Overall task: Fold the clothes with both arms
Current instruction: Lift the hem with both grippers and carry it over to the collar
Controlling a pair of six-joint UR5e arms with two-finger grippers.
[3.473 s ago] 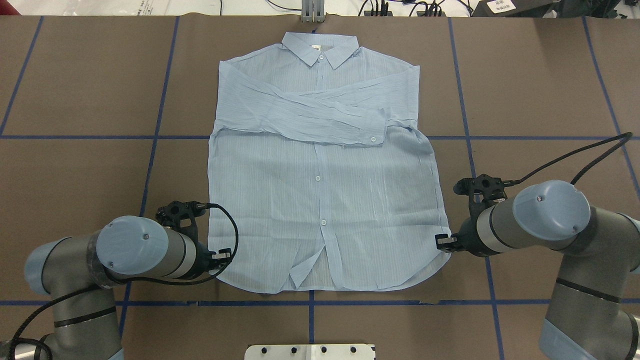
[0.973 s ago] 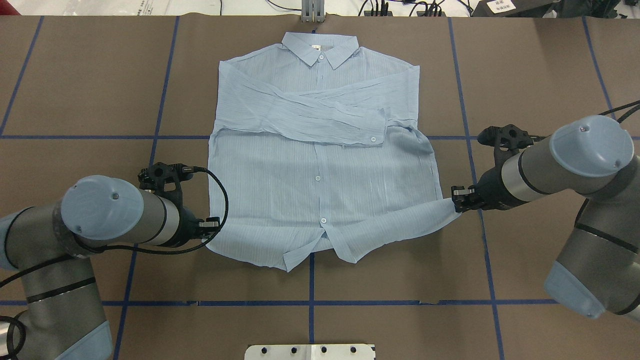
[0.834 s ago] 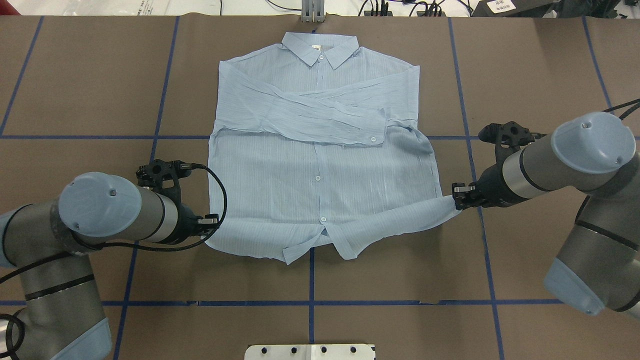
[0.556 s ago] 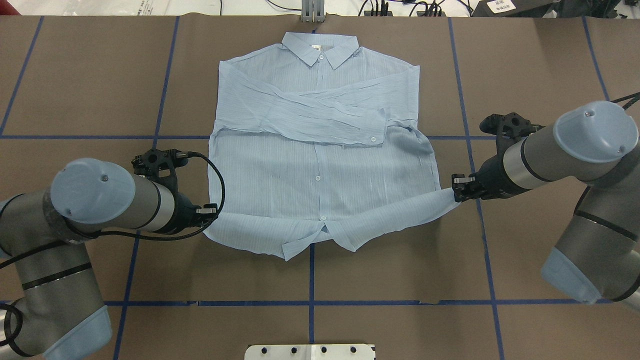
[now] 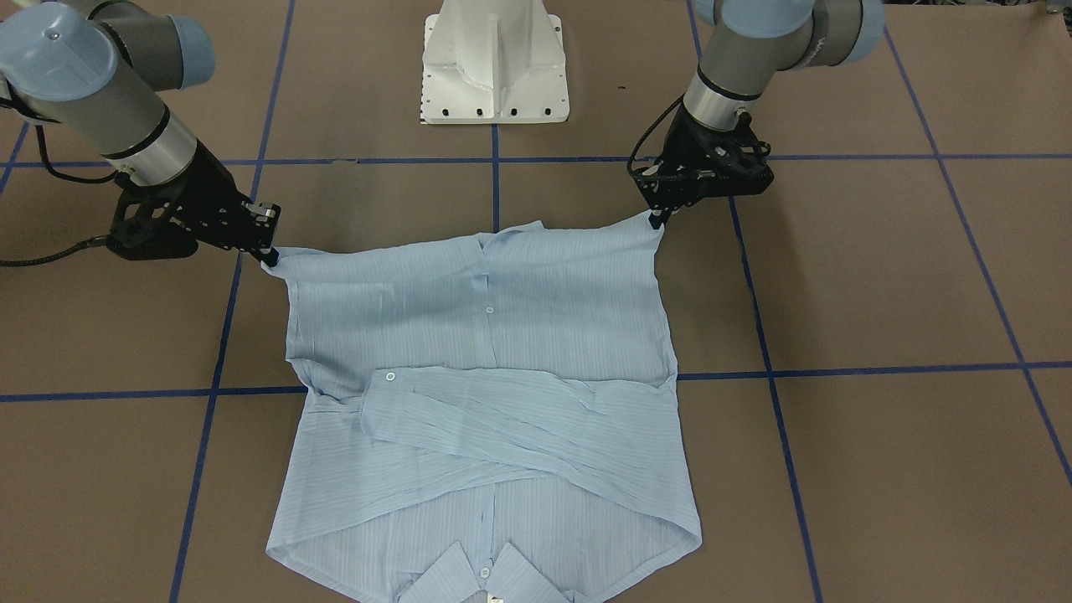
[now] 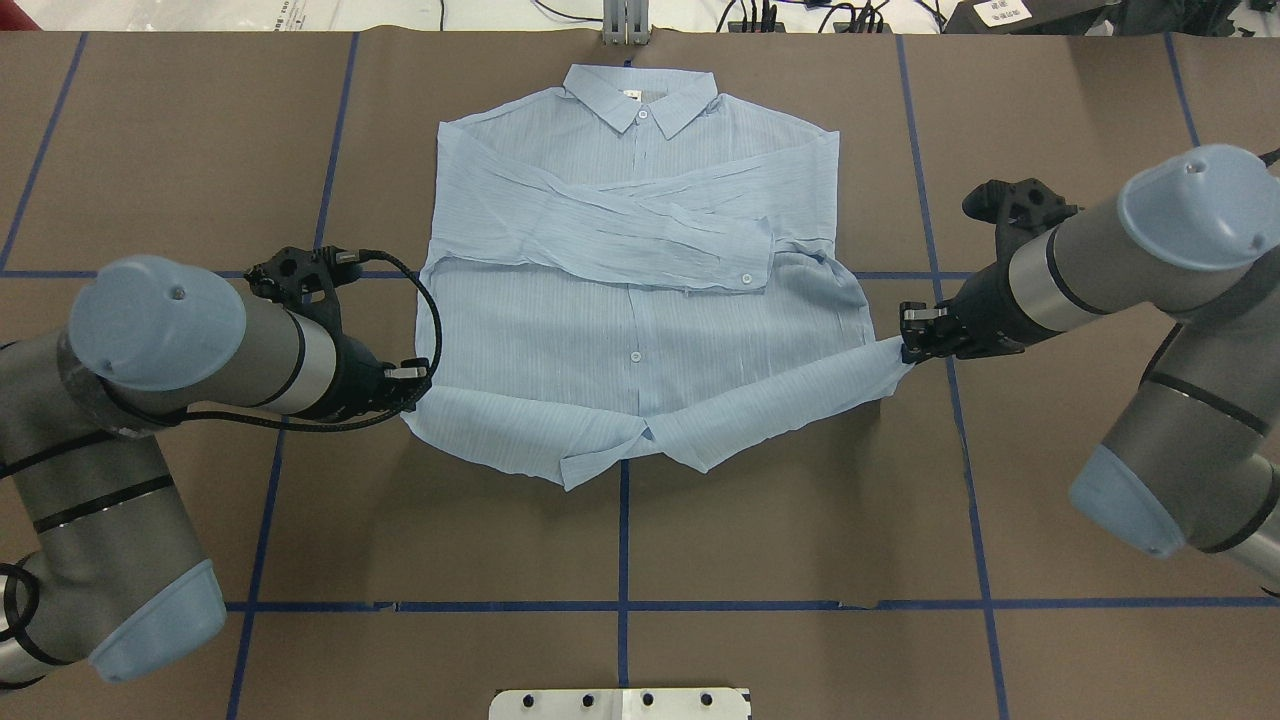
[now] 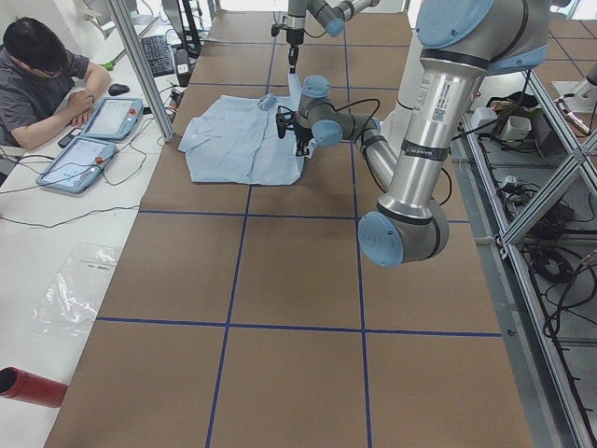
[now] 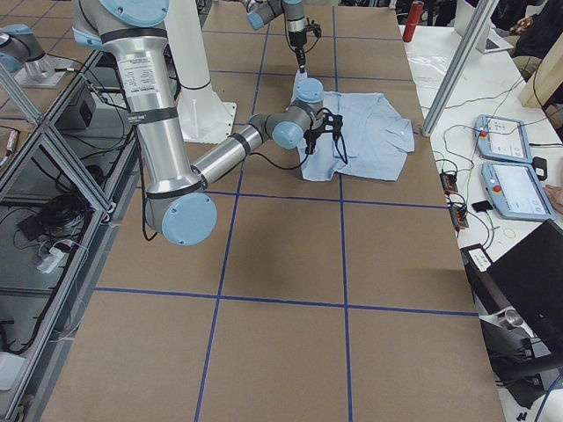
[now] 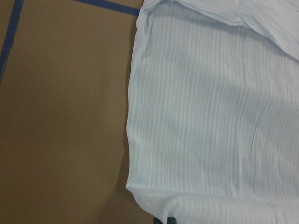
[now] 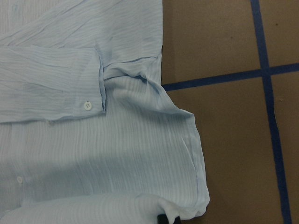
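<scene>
Holding shirt (image 6: pixel 640 330) by both hem corners above table (image 6: pixel 150 150).
Pinched tight, one corner apiece, in left pincer (image 6: pixel 422 379) and right pincer (image 6: pixel 906 345), with hem lifted, not yet doubled over lower front.

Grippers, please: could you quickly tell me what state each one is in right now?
Left gripper: shut on the shirt, at its hem corner.
Right gripper: shut on the shirt's other hem corner.

No writing, label or number can be read.
</scene>
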